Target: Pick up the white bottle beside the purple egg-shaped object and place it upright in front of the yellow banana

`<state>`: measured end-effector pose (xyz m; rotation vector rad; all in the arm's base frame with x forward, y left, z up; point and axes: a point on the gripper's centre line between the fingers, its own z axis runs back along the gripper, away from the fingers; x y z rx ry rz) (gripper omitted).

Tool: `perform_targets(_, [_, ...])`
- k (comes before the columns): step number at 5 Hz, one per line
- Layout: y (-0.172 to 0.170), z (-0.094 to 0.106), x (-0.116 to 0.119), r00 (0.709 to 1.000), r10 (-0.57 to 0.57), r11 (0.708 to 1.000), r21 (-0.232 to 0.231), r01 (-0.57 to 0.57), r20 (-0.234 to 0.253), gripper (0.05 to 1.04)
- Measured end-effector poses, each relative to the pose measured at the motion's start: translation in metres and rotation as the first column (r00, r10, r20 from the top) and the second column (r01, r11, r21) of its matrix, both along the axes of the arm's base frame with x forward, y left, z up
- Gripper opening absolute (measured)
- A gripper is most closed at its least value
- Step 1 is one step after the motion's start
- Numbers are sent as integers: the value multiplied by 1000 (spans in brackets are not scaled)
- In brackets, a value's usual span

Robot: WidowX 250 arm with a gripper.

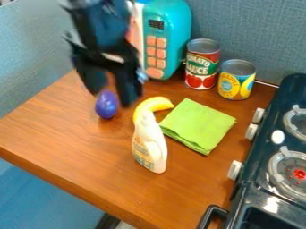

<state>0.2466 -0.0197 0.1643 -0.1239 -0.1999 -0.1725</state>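
Camera view: the pincer (110, 98) hangs wide near the purple object (106, 105), whose rounded sides suit a centred, gentle squeeze.

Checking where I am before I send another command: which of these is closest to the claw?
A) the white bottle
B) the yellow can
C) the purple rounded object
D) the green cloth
C: the purple rounded object shows right at the open claw, while the white bottle, green cloth and yellow can all show farther off.
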Motion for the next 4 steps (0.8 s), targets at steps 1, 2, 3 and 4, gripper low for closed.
perform_targets(1, [37, -7, -1, 995, 82, 994, 74, -77, -58, 1001])
perform_targets(2, [69, -19, 25, 988, 128, 985, 126, -116, -88, 1001])
perform_targets(3, [84, -38, 54, 981, 142, 982, 142, -123, -129, 1001])
perform_targets(4, [96, -51, 76, 973, 139, 976, 190, -103, -182, 1001])
